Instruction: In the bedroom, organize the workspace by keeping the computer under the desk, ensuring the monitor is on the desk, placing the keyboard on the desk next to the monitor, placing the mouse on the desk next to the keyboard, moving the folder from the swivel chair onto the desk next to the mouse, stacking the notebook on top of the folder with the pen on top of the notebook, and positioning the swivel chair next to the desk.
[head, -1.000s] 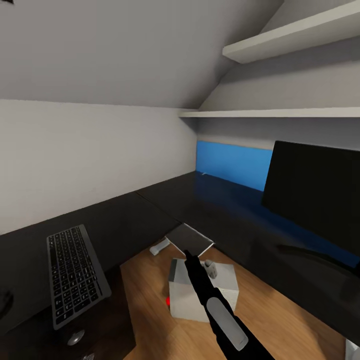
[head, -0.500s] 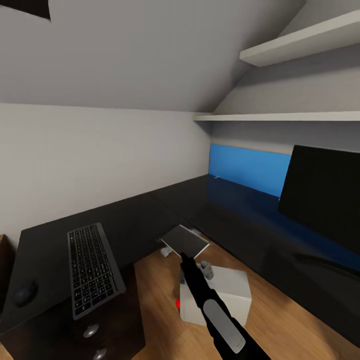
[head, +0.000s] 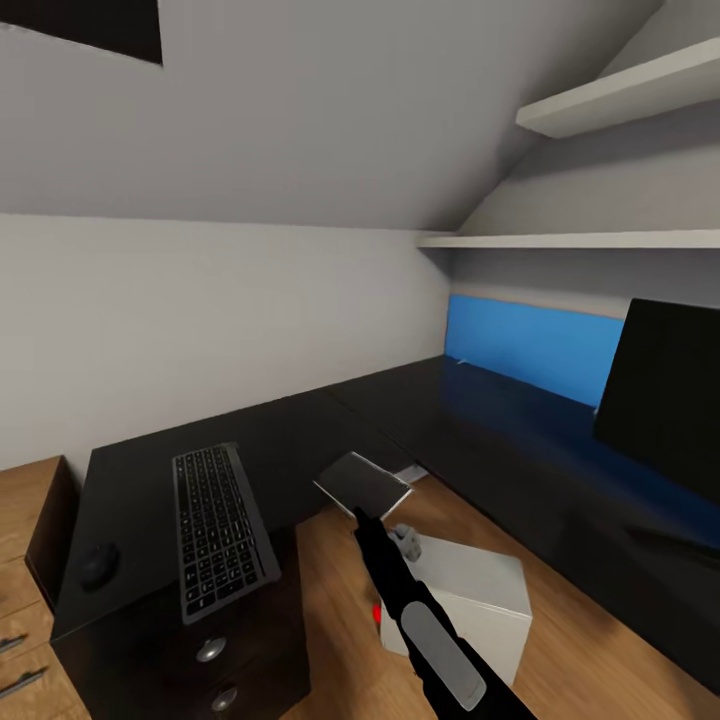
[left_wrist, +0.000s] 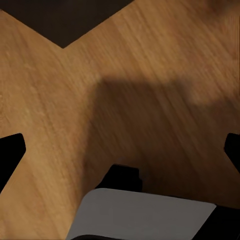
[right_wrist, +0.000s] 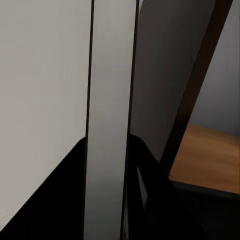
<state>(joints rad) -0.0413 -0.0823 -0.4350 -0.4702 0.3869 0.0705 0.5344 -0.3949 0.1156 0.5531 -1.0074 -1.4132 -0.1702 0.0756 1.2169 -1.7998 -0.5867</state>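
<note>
Hanging over the wooden floor (head: 560, 640) in the inner corner of the long black L-shaped counter (head: 300, 430), a thin, flat grey rectangular slab (head: 362, 482), probably the notebook, is pinched by one edge in the right tool (head: 357, 512), whose fingers are closed narrowly on it. It looks light, stiff and smooth. Held so near the edge it may pivot or slip, so a deeper hold at the middle of a long side would be safer. Just below, on the floor, stands the pale grey box-shaped computer (head: 470, 600). A slim dark keyboard (head: 222, 530) and a round dark mouse (head: 100, 565) lie on the counter's left wing, and the black monitor (head: 665, 400) stands on the right wing. The left tool (left_wrist: 120, 150) gapes wide over bare floor.
</note>
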